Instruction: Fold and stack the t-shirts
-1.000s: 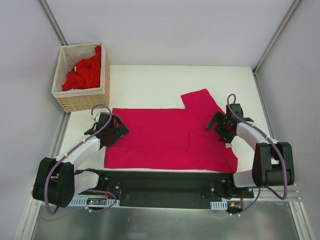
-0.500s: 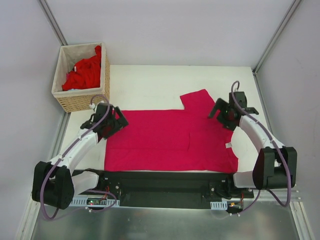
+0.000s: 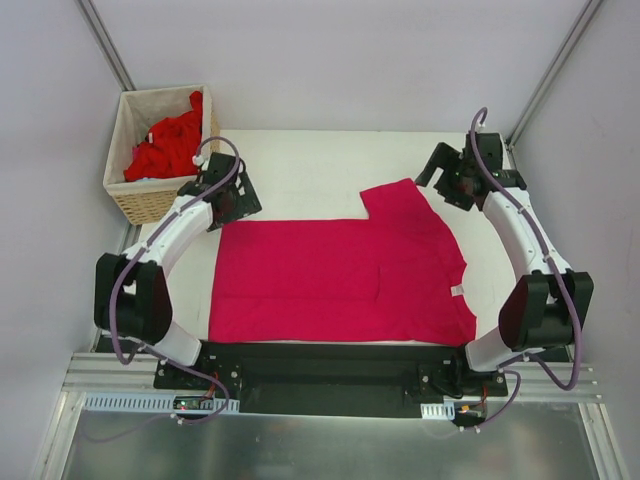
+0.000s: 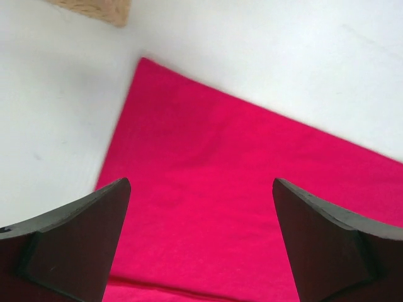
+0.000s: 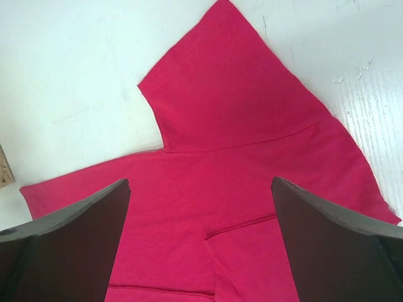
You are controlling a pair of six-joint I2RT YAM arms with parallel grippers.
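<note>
Magenta shirt [image 3: 340, 280]: we found it flat on the surface [image 3: 300, 165].
Left fingers [image 4: 75, 239]: wide apart, empty, near its corner.
Right fingers [image 5: 69, 239]: wide apart, empty, near its sleeve.
Red shirts [image 3: 165, 145]: heaped in the basket [image 3: 160, 207].

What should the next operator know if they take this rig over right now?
Left gripper: jaws open, empty, by the far left corner of the magenta t-shirt.
Right gripper: jaws open, empty, by its far sleeve.
The shirt lies flat on the table, collar to the right; red t-shirts bundled in the basket.
Done: shirt spread out; near side looks folded in.
Left: finish this fold, then fold and stack the rest.
</note>
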